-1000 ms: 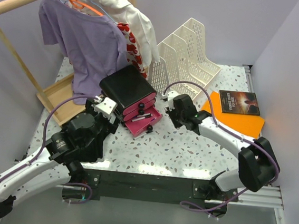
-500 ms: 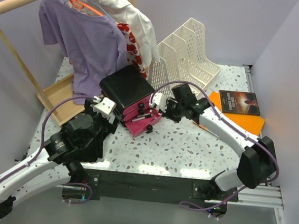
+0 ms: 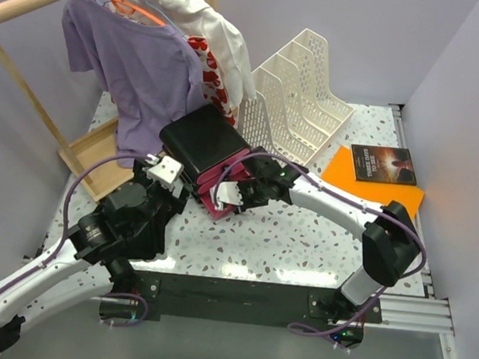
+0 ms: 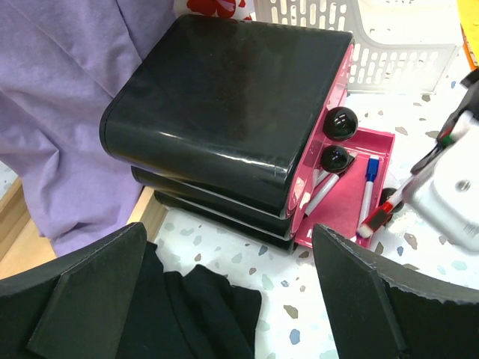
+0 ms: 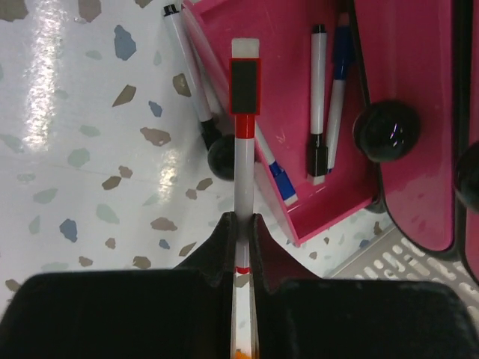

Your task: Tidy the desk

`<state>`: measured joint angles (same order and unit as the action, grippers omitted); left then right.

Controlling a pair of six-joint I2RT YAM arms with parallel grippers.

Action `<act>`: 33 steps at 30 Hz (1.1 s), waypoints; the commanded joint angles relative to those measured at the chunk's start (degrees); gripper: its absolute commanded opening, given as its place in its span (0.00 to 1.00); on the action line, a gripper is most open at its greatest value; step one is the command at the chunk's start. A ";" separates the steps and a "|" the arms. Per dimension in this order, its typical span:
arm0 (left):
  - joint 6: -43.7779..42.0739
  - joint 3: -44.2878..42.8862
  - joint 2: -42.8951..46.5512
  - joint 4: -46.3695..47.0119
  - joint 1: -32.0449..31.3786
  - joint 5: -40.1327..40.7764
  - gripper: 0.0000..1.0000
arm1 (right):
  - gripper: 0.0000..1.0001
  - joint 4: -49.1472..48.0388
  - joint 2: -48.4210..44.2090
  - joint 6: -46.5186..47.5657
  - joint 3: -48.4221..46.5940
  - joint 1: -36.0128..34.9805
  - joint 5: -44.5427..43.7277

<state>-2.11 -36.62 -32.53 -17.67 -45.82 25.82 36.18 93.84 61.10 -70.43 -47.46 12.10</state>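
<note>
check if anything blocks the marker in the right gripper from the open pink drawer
Nothing visible does. The right gripper holds the marker with its tip over the open drawer. A few other markers lie inside, but bare floor shows between them.

No legible text; book (image 3: 382, 163) cover lettering too small.

The speckled white surface (image 3: 302, 236) is carrying a black drawer unit (image 3: 201, 138) near its middle, with a white mesh file rack (image 3: 303, 92) standing just behind. An orange folder (image 3: 391, 196) is lying at the right, a wooden rack base (image 3: 89, 152) is sitting at the left, and a white marker (image 5: 188, 67) is lying beside the open pink drawer (image 5: 292, 112).
</note>
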 commanded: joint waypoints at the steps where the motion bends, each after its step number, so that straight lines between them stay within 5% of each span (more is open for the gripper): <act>1: 0.88 0.59 0.45 2.29 0.38 0.72 0.98 | 0.00 -6.12 3.44 1.92 -3.04 -2.89 -6.11; 9: 0.88 0.67 0.89 2.20 0.38 1.24 0.98 | 0.03 -10.08 8.81 -0.98 -7.00 -5.10 -11.92; 15: 0.88 0.76 1.24 2.20 0.47 1.51 0.98 | 0.36 -13.24 8.99 -3.35 -6.47 -5.10 -13.85; 22: 1.05 0.67 1.16 2.29 0.47 0.37 0.99 | 0.47 -11.93 3.90 -6.69 -4.01 -5.01 -12.19; 33: 1.67 0.85 -4.28 3.70 0.65 -14.82 1.00 | 0.53 3.27 -9.81 -12.93 -0.24 2.88 9.33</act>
<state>-1.23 -35.75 -33.85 -17.17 -45.41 19.29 32.69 88.07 51.77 -72.62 -49.60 9.98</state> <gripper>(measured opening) 0.996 0.529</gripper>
